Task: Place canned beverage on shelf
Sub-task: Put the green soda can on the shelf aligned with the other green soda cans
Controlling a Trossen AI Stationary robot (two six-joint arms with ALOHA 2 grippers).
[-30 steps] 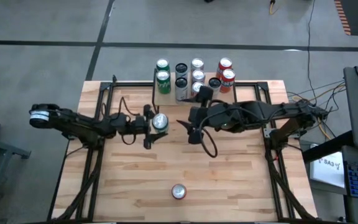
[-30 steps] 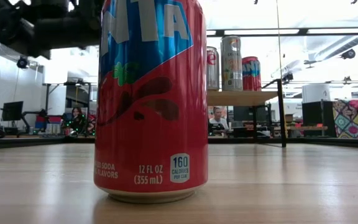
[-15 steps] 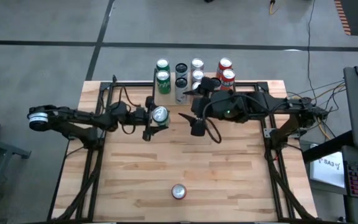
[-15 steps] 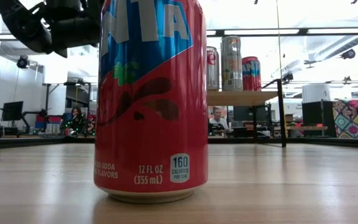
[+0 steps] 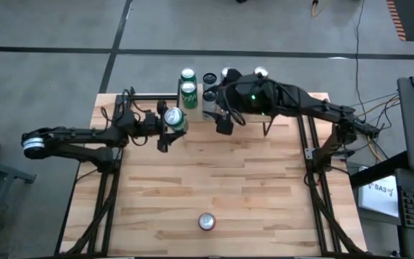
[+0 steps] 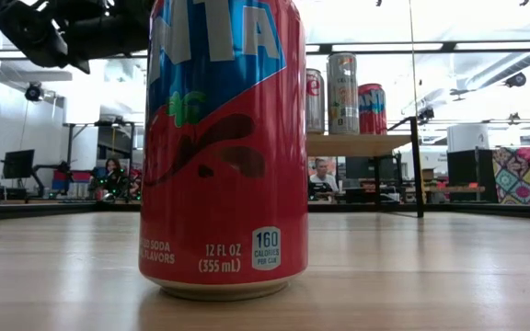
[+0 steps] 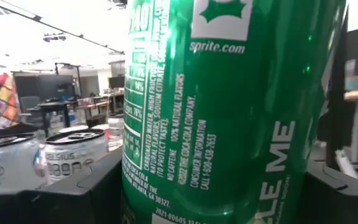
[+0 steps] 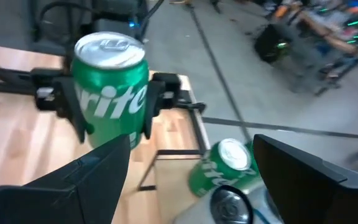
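From above: shelf at the table's far edge largely hidden beneath the right arm, only some of its can tops showing. Left gripper stretched toward it, clamped on an upright green Sprite can. Right gripper just beside, fingers spread, holding nothing. Lone red can near the front edge.

At table height: red can filling the middle, blocking the left part of the shelf; an arm cut off at top left.

From the left wrist: green can crowding out nearly everything.

From the right wrist: green can pinched between dark fingers, raised off the tabletop.
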